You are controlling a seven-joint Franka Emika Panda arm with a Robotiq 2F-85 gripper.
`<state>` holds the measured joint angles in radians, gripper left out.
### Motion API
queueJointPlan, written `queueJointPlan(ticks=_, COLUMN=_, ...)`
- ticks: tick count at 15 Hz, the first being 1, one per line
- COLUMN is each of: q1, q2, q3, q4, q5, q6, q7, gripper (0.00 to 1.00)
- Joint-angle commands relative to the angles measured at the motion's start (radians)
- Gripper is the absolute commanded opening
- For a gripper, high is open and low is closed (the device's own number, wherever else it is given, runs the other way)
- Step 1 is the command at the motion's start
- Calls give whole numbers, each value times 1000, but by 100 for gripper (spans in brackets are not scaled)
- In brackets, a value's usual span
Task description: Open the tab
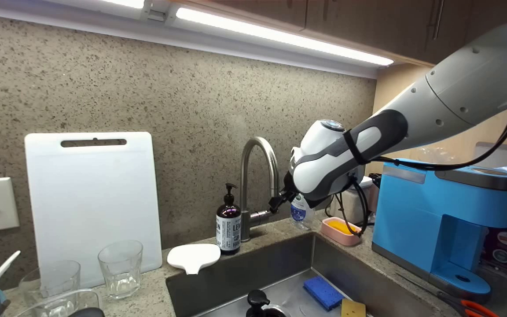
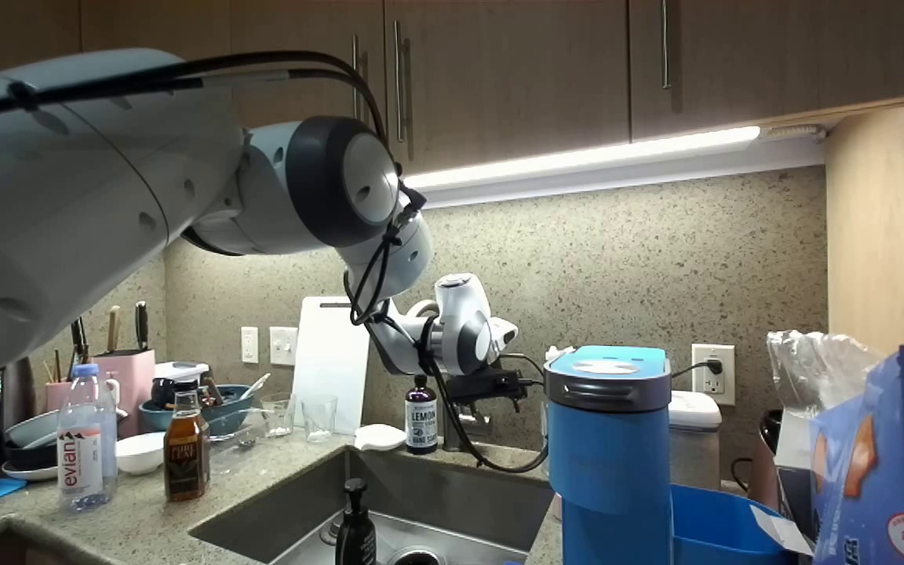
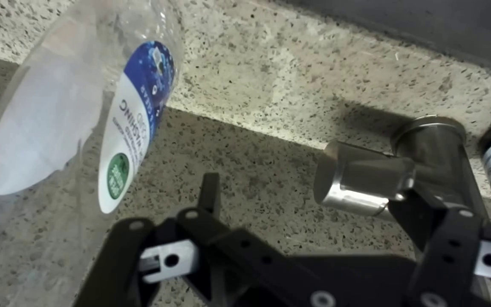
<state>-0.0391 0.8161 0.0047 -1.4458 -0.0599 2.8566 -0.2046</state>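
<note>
Over the counter (image 3: 245, 64), here's the gripper (image 3: 305, 194), and we see its fingers (image 3: 210, 196) spread, a wide gap between the tips. Right beside them there's the faucet (image 1: 244, 189), upright behind the sink (image 1: 262, 266), its spout (image 1: 258, 141) arching high. In the wrist view one finger crosses in front of the side handle (image 3: 352, 179), and we get the handle's round end showing in the gap; touching or apart, we cannot tell. Out to either side now: soap bottle (image 1: 228, 229) just beside the faucet, clear bottle (image 3: 134, 115) past the handle, both upright. A bit farther, we've got a pink dish (image 1: 341, 238) by the sink's back corner, and down in the sink a blue sponge (image 1: 324, 293) just beside a yellow sponge (image 1: 353, 309). A black pump bottle (image 2: 355, 526) shows against the sink in both exterior views. Beyond those, we find the blue machine (image 1: 412, 215) on the counter, and over at the opposite end a white board (image 1: 90, 193) leans on the wall (image 1: 183, 110), glasses (image 1: 120, 270) near its foot. Farthest out, in an exterior view, we pick up an evian bottle (image 2: 82, 463) and a brown bottle (image 2: 187, 447), well apart from the gripper.
</note>
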Motion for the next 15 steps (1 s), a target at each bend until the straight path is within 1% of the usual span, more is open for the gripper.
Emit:
queueJointPlan(ticks=1, q1=17, q2=-15, q3=-32, q4=-16, q5=-23, q6=9, q7=42, gripper=100)
queueJointPlan(ticks=8, q1=25, q2=-14, q3=-41, q4=-10, q5=-24, q6=3, q7=49, gripper=100)
queueJointPlan(ticks=10, q1=41, q2=-12, q3=-70, q4=-10, q5=-41, q6=18, q7=58, gripper=100)
queueJointPlan(ticks=13, q1=84, q2=-7, q3=-135, q4=-10, q5=-96, q6=48, q7=75, gripper=100)
queueJointPlan(ticks=15, q1=99, q2=-8, q3=-155, q4=-12, q5=-115, q6=52, q7=90, gripper=100)
